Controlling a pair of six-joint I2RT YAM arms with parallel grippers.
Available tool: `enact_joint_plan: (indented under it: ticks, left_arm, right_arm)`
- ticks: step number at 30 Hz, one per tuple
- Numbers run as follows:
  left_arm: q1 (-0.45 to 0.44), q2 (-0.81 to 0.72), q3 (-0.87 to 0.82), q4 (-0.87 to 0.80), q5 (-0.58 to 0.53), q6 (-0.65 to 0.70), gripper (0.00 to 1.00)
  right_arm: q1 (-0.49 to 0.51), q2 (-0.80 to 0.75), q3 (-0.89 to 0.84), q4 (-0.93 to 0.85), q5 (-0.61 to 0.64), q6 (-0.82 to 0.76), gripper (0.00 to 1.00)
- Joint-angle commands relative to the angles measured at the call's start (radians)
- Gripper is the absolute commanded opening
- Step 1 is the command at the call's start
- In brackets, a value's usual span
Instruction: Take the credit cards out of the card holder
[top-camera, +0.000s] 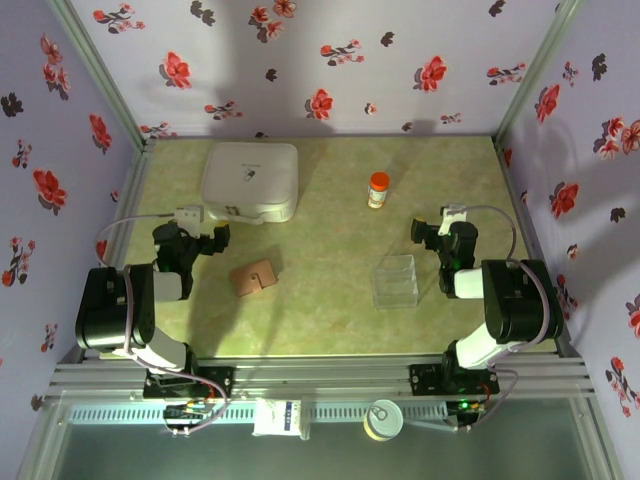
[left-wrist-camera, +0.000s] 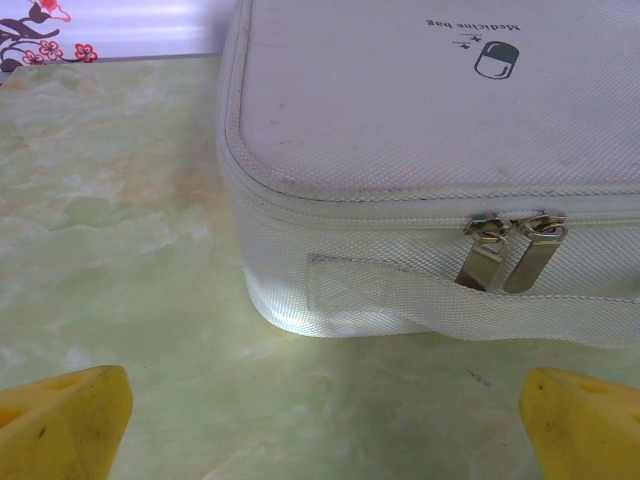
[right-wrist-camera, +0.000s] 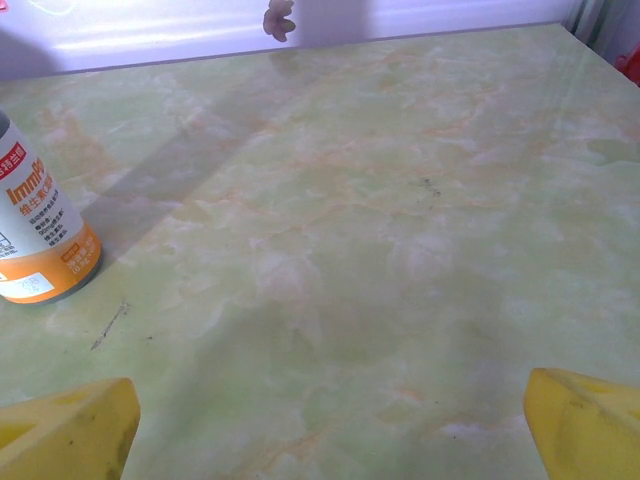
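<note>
The card holder (top-camera: 253, 277) is a small tan-brown wallet lying shut on the green table, left of centre. The credit cards are hidden. My left gripper (top-camera: 192, 234) hovers open to the holder's upper left, pointing at the white medicine bag (top-camera: 250, 181). In the left wrist view its yellow fingertips (left-wrist-camera: 70, 420) stand wide apart with bare table between them and the bag (left-wrist-camera: 430, 170) just ahead. My right gripper (top-camera: 441, 229) stands open at the right, and its wrist view shows nothing between the yellow fingertips (right-wrist-camera: 580, 420).
A clear plastic tray (top-camera: 396, 281) lies right of centre, just below the right gripper. An orange-capped bottle (top-camera: 378, 190) stands at the back middle, also at the left edge of the right wrist view (right-wrist-camera: 35, 240). Flowered walls enclose the table on three sides.
</note>
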Motion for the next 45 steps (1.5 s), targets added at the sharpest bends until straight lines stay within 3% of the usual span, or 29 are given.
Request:
enact_joint_plan:
  ticks: [1,18,27,31,36,40,45]
  left_arm:
    - [0.008,0.000,-0.010,0.041,0.014,0.012,1.00]
    - [0.009,-0.001,-0.014,0.048,0.009,0.010,1.00]
    - [0.009,0.003,0.003,0.022,-0.078,-0.022,1.00]
    - [0.008,-0.025,0.004,0.005,-0.157,-0.056,1.00]
    - [0.002,-0.139,0.039,-0.153,-0.253,-0.083,1.00]
    - [-0.012,-0.254,0.111,-0.387,-0.320,-0.139,1.00]
    - [-0.026,-0.336,0.240,-0.731,-0.336,-0.345,1.00]
  right_arm:
    - [-0.007,-0.001,-0.002,0.030,-0.007,0.000,0.99]
    - [-0.008,-0.001,-0.005,0.036,-0.008,0.001,0.99]
    - [-0.009,-0.005,-0.009,0.044,0.004,-0.001,0.99]
    - [-0.002,-0.102,0.044,-0.146,0.023,-0.001,0.99]
    - [0.011,-0.204,0.085,-0.291,0.040,0.000,0.99]
    - [0.035,-0.286,0.156,-0.517,0.047,0.040,0.99]
    - [0.077,-0.422,0.230,-0.817,0.038,0.136,0.95]
